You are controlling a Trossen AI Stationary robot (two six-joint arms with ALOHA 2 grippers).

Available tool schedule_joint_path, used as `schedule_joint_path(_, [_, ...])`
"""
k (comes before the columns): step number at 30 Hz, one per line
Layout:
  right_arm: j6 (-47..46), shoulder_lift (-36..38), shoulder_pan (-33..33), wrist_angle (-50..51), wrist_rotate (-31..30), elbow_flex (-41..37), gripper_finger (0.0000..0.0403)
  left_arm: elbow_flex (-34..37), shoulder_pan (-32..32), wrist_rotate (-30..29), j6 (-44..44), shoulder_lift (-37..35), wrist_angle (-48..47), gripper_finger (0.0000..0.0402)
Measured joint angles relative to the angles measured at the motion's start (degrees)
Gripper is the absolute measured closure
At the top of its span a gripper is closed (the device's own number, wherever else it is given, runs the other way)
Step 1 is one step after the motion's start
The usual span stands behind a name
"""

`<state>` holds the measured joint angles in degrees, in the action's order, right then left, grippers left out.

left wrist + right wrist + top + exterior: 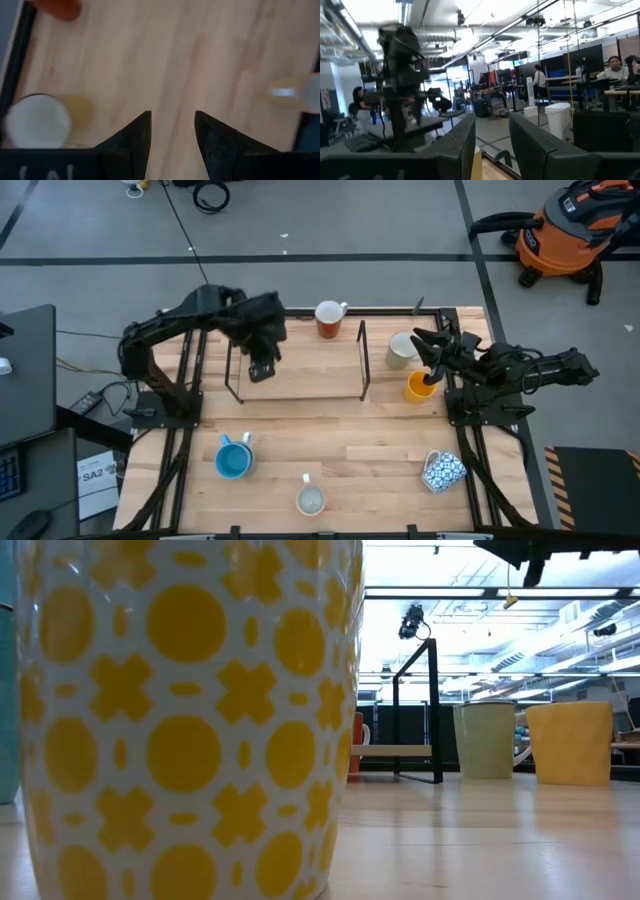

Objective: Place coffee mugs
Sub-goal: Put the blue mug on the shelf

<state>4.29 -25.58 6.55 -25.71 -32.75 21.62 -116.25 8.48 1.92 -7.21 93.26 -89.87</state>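
Note:
Several coffee mugs stand on their bases on the wooden table: a red-brown one (328, 318) at the far edge, a cream one (402, 350) and an orange-yellow one (420, 386) at the right, a blue one (233, 457), a white-rimmed one (310, 499) and a blue-and-white patterned one (443, 471) near the front. My left gripper (262, 370) hangs open above the black rack (362, 360), pointing down at bare wood (172, 125). My right gripper (428, 348) is raised over the cream and orange-yellow mugs, open, pointing out into the room (492, 135).
The low view is filled at the left by a yellow-patterned mug (180, 720) standing close to the camera. Black arm frames run along both table sides. Bare wood lies between the rack and the front mugs. People sit at desks in the room beyond.

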Motion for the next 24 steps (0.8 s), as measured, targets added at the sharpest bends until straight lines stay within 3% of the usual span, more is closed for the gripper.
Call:
schedule_joint_path(15, [-0.2,-1.9,0.2,0.3,8.4,0.0,0.0278,0.8,-27.2,-6.2,-16.7,-2.8,-0.2,0.0244])
schedule_joint_path(24, [-0.2,-1.9,0.2,0.3,8.5,0.0,0.0278,12.0,-37.5,-9.6,-21.0,-2.7,-0.2,0.0244])
